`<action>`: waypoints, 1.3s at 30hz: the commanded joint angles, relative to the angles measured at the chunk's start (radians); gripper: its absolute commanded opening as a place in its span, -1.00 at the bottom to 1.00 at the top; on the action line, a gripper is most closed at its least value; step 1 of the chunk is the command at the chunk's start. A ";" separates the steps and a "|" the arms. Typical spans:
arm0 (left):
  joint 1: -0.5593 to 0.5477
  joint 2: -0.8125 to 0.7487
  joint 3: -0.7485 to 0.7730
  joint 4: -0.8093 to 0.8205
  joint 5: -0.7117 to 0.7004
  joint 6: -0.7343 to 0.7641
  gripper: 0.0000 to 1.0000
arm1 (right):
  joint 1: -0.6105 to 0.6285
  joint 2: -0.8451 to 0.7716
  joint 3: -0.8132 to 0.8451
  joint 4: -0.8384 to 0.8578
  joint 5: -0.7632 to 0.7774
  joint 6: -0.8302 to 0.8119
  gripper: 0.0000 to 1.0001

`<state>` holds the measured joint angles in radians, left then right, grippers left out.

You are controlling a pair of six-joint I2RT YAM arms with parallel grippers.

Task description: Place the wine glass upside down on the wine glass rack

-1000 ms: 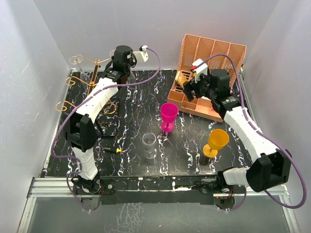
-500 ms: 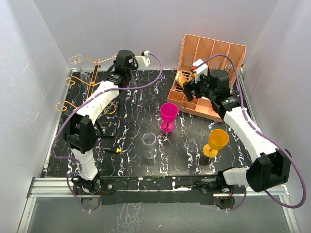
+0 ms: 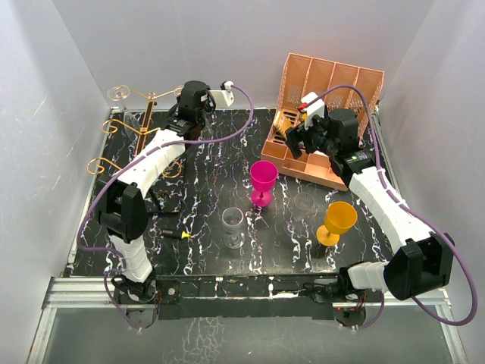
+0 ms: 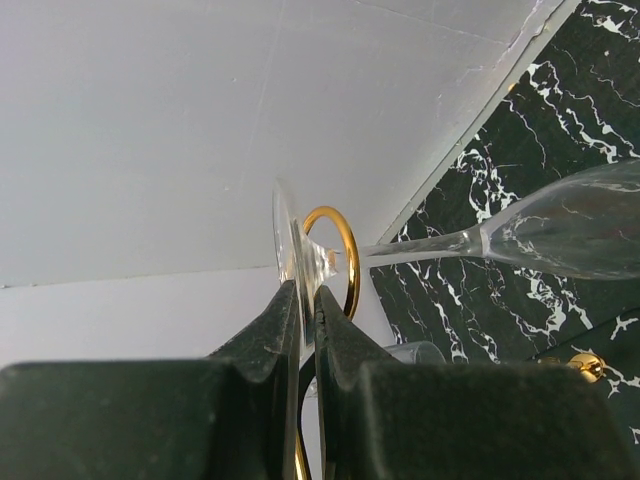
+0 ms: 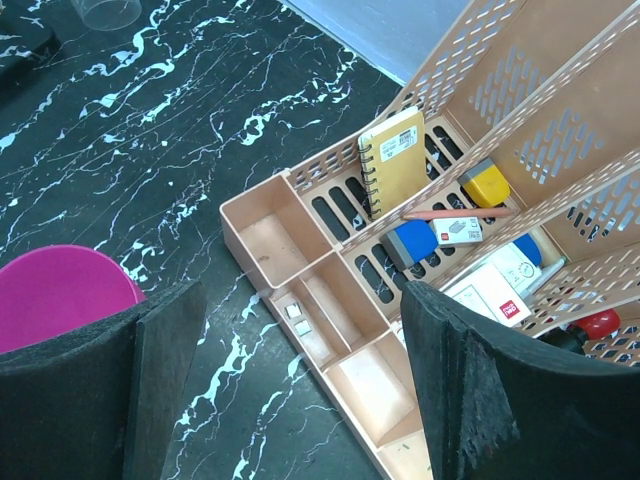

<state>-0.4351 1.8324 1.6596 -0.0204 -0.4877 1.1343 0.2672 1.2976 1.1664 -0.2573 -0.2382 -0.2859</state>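
Note:
The gold wire wine glass rack (image 3: 149,102) stands at the table's back left. In the left wrist view my left gripper (image 4: 305,290) is shut on the edge of the foot of a clear wine glass (image 4: 560,225). The foot (image 4: 288,225) lies against a gold ring (image 4: 345,250) of the rack. The stem runs sideways to the bowl. In the top view a clear foot disc (image 3: 117,92) sits on the rack's upper left arm. My right gripper (image 5: 300,300) is wide open and empty over the organiser's front tray, also seen from the top (image 3: 297,138).
A salmon-pink file organiser (image 3: 327,83) holding stationery stands at the back right. A magenta glass (image 3: 264,176), an orange glass (image 3: 339,218) and a clear glass (image 3: 233,224) stand upright mid-table. A small yellow-tipped object (image 3: 184,236) lies near the left arm.
My left wrist has shifted slightly toward the near side beside the rack. The foot disc on the rack has stayed put. The right arm has not moved.

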 commanded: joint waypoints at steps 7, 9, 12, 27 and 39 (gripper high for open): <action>-0.001 -0.094 -0.006 0.052 -0.073 0.006 -1.00 | -0.004 -0.012 -0.004 0.062 -0.016 0.006 0.73; 0.001 -0.092 -0.006 0.047 -0.082 0.005 -1.00 | -0.003 -0.010 -0.004 0.061 -0.018 0.006 0.73; 0.005 -0.090 -0.004 0.036 -0.090 0.003 -1.00 | -0.005 -0.008 -0.004 0.061 -0.018 0.006 0.73; 0.037 -0.098 -0.012 0.005 -0.094 -0.001 -1.00 | -0.004 -0.003 -0.008 0.064 -0.021 0.003 0.73; 0.043 -0.096 -0.042 0.016 -0.102 0.008 -0.91 | -0.003 -0.001 -0.014 0.065 -0.023 0.000 0.73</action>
<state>-0.4080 1.8172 1.6356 -0.0204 -0.5568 1.1374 0.2668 1.3006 1.1618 -0.2573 -0.2584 -0.2863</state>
